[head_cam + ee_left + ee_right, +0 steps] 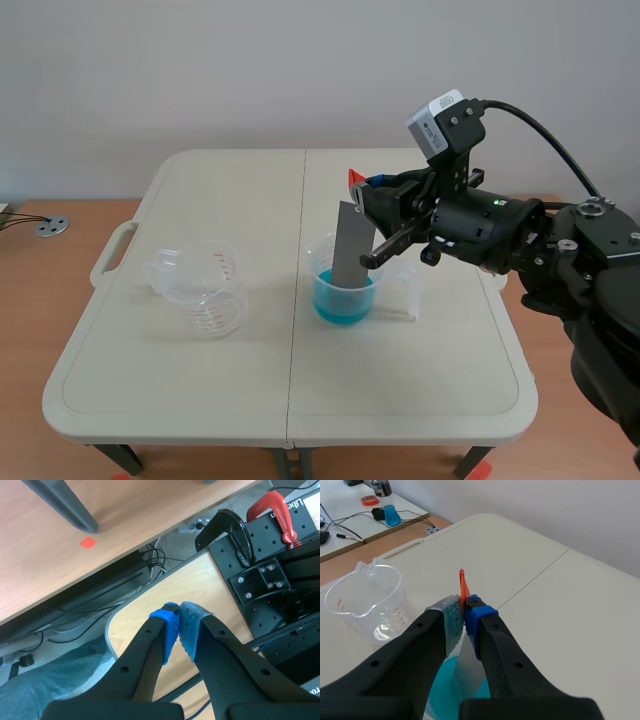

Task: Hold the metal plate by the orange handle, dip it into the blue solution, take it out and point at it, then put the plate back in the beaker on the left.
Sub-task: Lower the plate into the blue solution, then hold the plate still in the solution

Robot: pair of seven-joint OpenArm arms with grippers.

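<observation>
Nearest the lens in the right wrist view, the right gripper is clamped on the orange handle. Its grey and blue pads pinch the thin tab from both sides, so that the metal plate hangs below it. Gripping by the handle keeps the fingers above the liquid and lets only the metal go down. In the scene view the plate stands nearly upright, leaning a little. Its lower end is inside the right-hand beaker and, as far as can be seen, down in the blue solution. This looks like the dip itself, with the lift-out and the pointing not yet done. The empty beaker, with red markings, stands well apart on the left half of the table, free to take the plate at the end. The left gripper is not in the scene view. Its own camera shows it away from the tabletop, over a wooden board beside a black mounting plate, its blue pads pressed together on nothing. It seems parked out of the way, and it would have to come in to do the pointing. Lifting the plate straight up should keep it from catching the beaker's rim.
</observation>
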